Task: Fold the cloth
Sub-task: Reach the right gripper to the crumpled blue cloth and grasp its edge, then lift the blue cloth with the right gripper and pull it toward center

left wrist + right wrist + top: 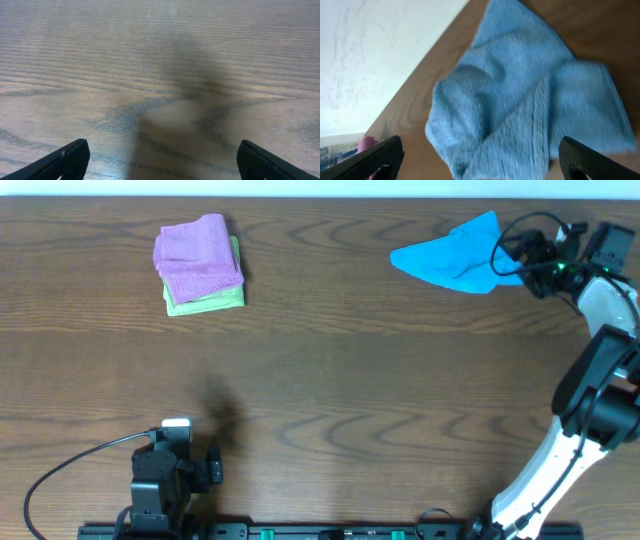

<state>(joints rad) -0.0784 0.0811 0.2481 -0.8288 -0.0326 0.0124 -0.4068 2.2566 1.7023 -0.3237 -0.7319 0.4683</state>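
My right tool (480,150), fingers wide apart, hangs at the right end of the crumpled blue cloth (455,258) near the worktop's (350,380) far right corner. My left tool (162,152), also spread, holds nothing.

The overhead camera looks straight down from well above and takes in the whole desk (350,380) from side to side. The left wrist camera sits low and close, facing forward over bare wood past the left end effector (160,155). The right wrist camera is close above the cloth (520,100), tilted toward the desk's far edge and the wall (370,50). The overhead and right wrist views share that cloth.
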